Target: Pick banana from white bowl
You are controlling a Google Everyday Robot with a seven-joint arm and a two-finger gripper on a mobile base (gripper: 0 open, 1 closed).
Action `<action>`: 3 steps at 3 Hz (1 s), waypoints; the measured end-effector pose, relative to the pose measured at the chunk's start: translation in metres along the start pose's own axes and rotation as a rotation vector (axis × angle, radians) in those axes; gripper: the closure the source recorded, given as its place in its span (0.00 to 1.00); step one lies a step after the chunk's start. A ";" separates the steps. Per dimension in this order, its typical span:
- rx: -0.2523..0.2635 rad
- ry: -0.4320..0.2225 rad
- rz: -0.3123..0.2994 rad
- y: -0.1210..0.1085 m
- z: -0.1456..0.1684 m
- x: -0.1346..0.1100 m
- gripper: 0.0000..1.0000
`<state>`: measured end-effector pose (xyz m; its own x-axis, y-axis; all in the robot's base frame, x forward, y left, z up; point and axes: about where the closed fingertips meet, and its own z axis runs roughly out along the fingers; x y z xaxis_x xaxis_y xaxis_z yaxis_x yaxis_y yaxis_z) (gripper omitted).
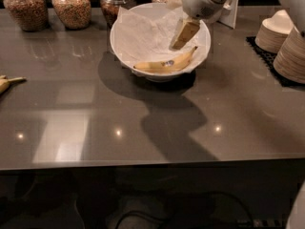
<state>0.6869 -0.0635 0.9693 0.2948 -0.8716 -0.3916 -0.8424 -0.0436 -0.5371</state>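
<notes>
The banana is yellow with a small dark sticker at mid-length. It lies along the front inner wall of the white bowl, on crumpled white paper, its right end pointing up toward the rim. My gripper hangs from the white arm at the upper right. It is inside the bowl, just above and behind the banana's right half, tilted down to the left. It looks apart from the banana.
Several glass jars of grains stand along the back edge. Stacks of small cream bowls sit on a black mat at the right. Another banana shows partly at the left edge. A white card stands behind the bowl.
</notes>
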 end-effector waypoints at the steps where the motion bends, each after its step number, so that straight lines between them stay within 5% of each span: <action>1: -0.043 -0.004 0.009 0.006 0.019 0.009 0.51; 3: -0.165 -0.018 0.046 0.039 0.046 0.020 0.46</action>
<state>0.6806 -0.0604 0.9063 0.2606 -0.8660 -0.4268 -0.9175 -0.0845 -0.3887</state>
